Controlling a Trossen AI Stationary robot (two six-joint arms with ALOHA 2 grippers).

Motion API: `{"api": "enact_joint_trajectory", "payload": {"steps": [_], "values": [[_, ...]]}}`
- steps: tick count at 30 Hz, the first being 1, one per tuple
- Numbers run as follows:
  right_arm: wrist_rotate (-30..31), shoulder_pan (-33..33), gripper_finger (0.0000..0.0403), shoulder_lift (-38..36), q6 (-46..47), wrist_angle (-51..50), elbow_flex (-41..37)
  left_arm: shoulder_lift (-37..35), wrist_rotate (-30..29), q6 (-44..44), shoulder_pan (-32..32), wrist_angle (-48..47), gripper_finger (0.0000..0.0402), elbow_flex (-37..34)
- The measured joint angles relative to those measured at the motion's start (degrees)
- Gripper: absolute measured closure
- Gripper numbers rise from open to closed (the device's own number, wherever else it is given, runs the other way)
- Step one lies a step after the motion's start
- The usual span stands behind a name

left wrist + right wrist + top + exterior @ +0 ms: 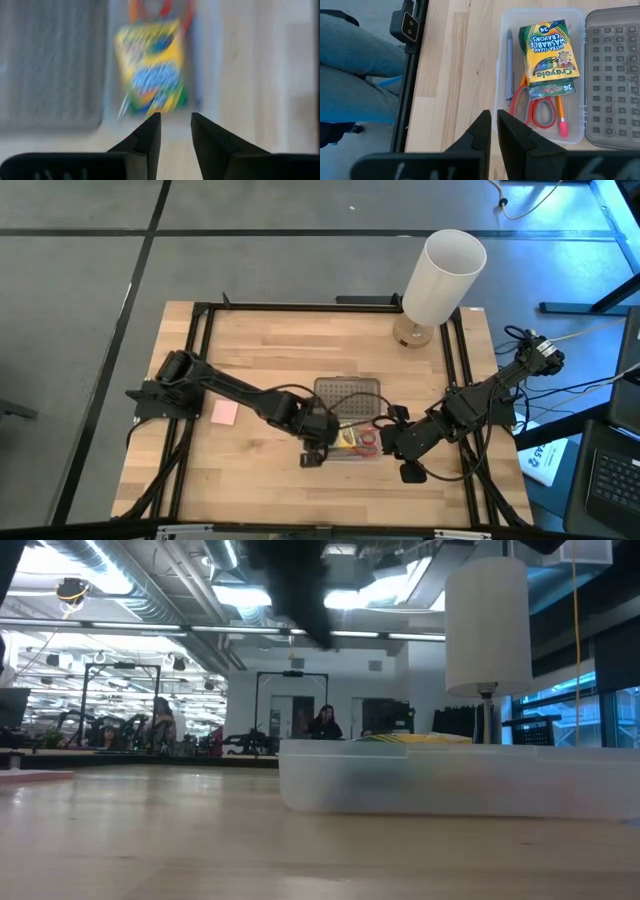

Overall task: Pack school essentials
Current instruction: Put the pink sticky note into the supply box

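Observation:
A clear box (356, 442) stands open on the wooden table. In it lie a green-yellow crayon box (549, 50), a purple pen (509, 65), red-handled scissors (540, 111) and an orange pencil (561, 116). A small pink pad (224, 412) lies flat on the table to the left. My left gripper (313, 457) hovers by the box's near left corner, open with nothing between its fingers; its wrist view shows the crayon box (152, 70) ahead. My right gripper (410, 472) hangs shut off the box's near right corner, touching nothing.
The grey dotted lid (348, 394) lies flat just behind the box. A tall white cylinder lamp (440, 275) stands at the far right. A black frame (195, 340) edges the table. A person's legs (350, 75) show beyond the table edge.

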Motion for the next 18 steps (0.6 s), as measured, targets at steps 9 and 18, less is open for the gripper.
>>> {"api": "enact_joint_trajectory", "payload": {"steps": [9,18], "values": [[3.7,0.0,0.0368,0.0,-1.5,1.6,0.0,-6.0,-3.2,-10.8,-0.3,-23.5,0.0301,0.0],[7.7,-0.1,0.0368,0.0,-1.3,1.6,0.0,-7.4,-4.7,-17.5,-0.2,-36.8,0.0301,0.0]]}}
